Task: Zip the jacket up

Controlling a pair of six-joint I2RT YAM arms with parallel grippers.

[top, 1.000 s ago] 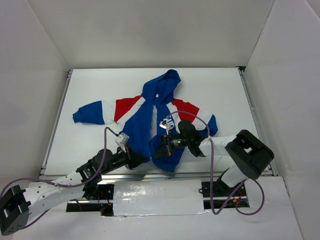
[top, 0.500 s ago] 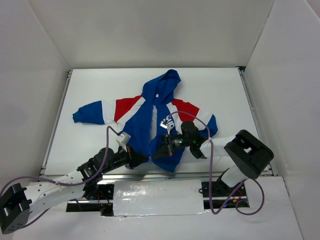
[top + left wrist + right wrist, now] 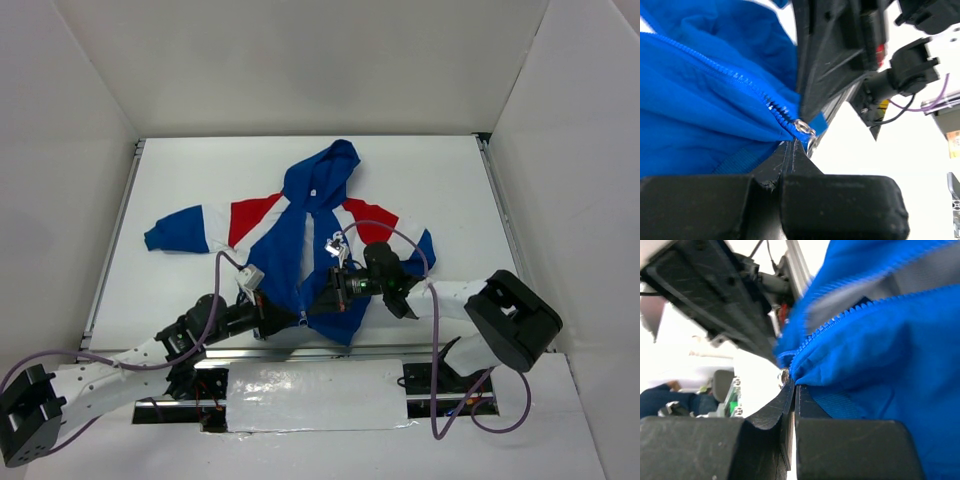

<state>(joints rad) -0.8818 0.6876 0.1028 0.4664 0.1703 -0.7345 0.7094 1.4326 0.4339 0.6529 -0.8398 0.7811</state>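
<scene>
The jacket [image 3: 300, 235] lies flat on the white table, hood pointing away, blue with red shoulders and white stripes. Both grippers meet at its near hem, at the bottom of the front zipper. My left gripper [image 3: 290, 320] is shut, its tips [image 3: 792, 144] pinching the blue hem just under a small metal zipper part [image 3: 805, 129]. The zipper teeth [image 3: 735, 75] run up and left from there. My right gripper [image 3: 318, 306] is also shut, with its tips [image 3: 792, 384] on the hem fabric beside the same metal part [image 3: 784, 376]. What lies between each pair of pads is blue jacket fabric.
White walls enclose the table on three sides. A metal rail [image 3: 120, 230] runs along the left edge and another [image 3: 505, 240] along the right. A crinkled white cover [image 3: 315, 395] lies between the arm bases. Purple cables [image 3: 425, 290] loop over the right arm.
The right arm's elbow has swung right and lower, and its gripper has stayed in place at the hem. The left sleeve has been drawn a little. Both grippers stay shut.
</scene>
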